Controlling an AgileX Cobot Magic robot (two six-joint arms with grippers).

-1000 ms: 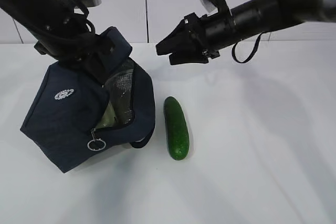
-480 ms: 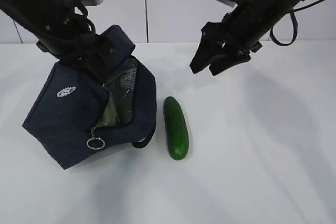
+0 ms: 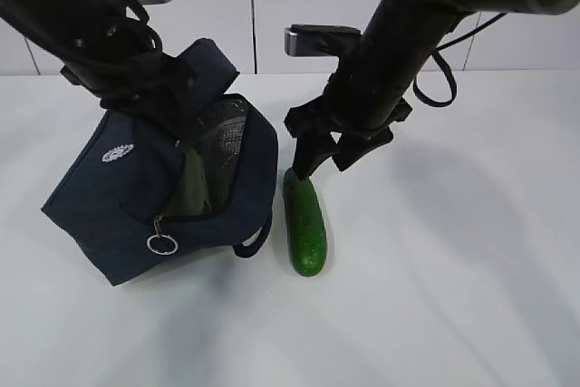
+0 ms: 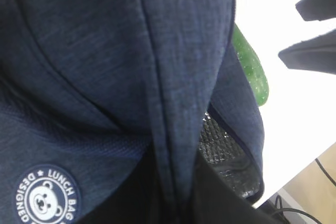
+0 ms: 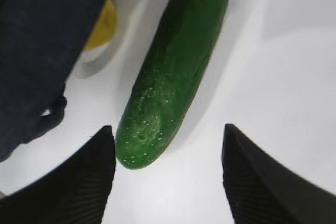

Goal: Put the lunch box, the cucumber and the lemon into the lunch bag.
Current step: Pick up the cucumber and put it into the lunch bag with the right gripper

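Observation:
The navy lunch bag (image 3: 127, 192) hangs tilted, mouth open to the right. My left gripper (image 4: 184, 203) is shut on its strap, hidden behind fabric in the exterior view. A pale green surface, the lunch box (image 3: 192, 189), shows inside the mouth. The dark green cucumber (image 3: 305, 224) lies on the table just right of the bag. My right gripper (image 3: 322, 166) hangs open over it, and its near end (image 5: 157, 108) lies close to the left finger (image 5: 89, 177). A yellow bit of lemon (image 5: 103, 24) peeks past the bag's edge; I cannot tell if it is inside.
The bag has a silver mesh lining (image 3: 222, 138) and a ring zipper pull (image 3: 159, 243) dangling at its front. The white table (image 3: 453, 269) runs to a white wall at the back. My right fingers (image 4: 315, 56) show in the left wrist view.
My right arm has swung from pointing at the bag to pointing down, and has dropped over the cucumber, still open. The bag has risen and tilted slightly.

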